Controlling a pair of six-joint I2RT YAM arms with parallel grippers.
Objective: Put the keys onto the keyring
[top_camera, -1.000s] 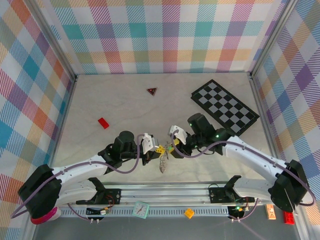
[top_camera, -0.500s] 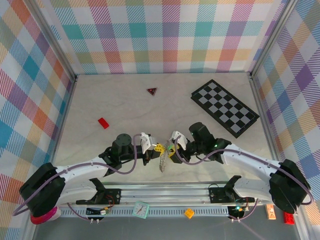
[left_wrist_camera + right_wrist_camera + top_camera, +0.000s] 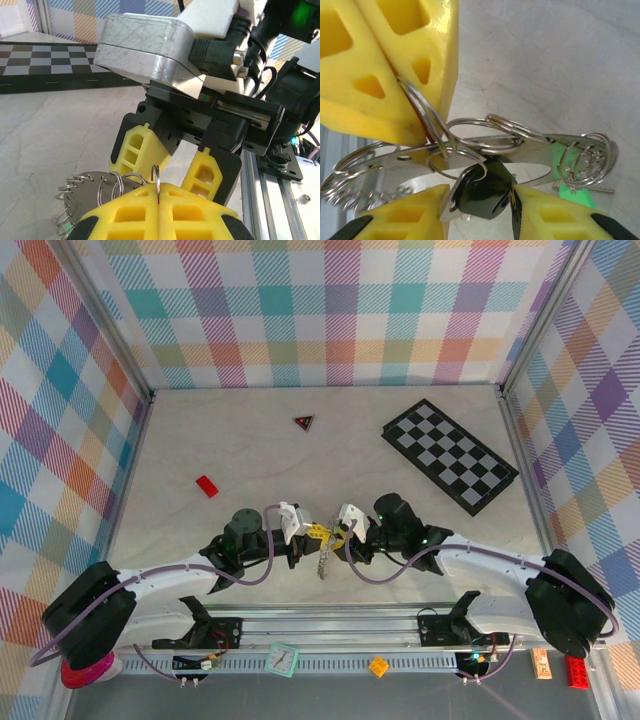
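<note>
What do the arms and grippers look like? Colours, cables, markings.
The left arm and right arm are white links with black joints, each trailing a purple cable. The left gripper and right gripper have yellow fingers with cut-out windows on black mounts. A green light glows on the right arm.

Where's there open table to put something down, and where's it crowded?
Bare: the back-left between red brick and dark red triangle, and the strip between triangle and chequered board. Crowded: front centre, where left end effector and right end effector meet at the keyring.
</note>
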